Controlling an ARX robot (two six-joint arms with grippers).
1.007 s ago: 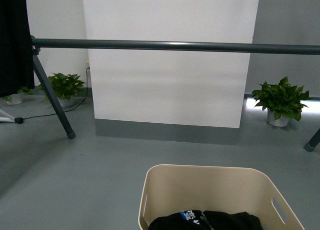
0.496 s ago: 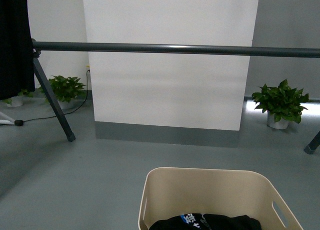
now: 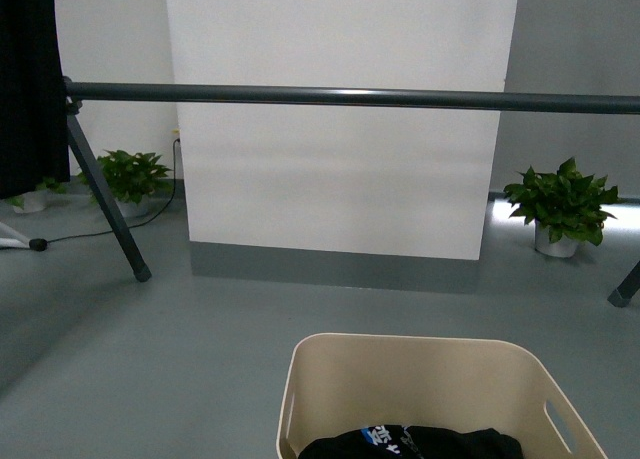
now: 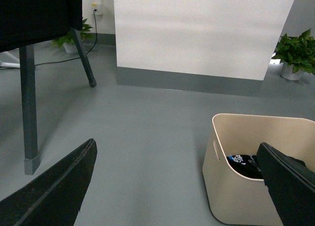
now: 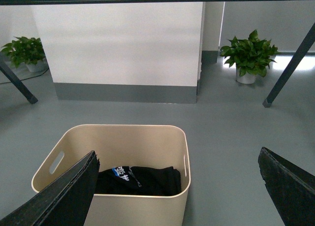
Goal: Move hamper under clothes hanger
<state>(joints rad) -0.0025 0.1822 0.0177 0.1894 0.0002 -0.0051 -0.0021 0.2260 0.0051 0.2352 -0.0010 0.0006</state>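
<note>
floor (image 3: pixel 150 359): smooth grey, faint sheen. white wall panel (image 3: pixel 340 169) straight ahead, dark grey skirting strip (image 3: pixel 330 267) along its foot. grey wall (image 3: pixel 575 69) to the right, paler wall to the left. potted green plant (image 3: pixel 560 201) at right by a bright floor-level strip of light; second plant (image 3: pixel 130 174) at left. black cable (image 3: pixel 90 231) trails across the floor from a wall socket (image 4: pixel 95 10).
</note>
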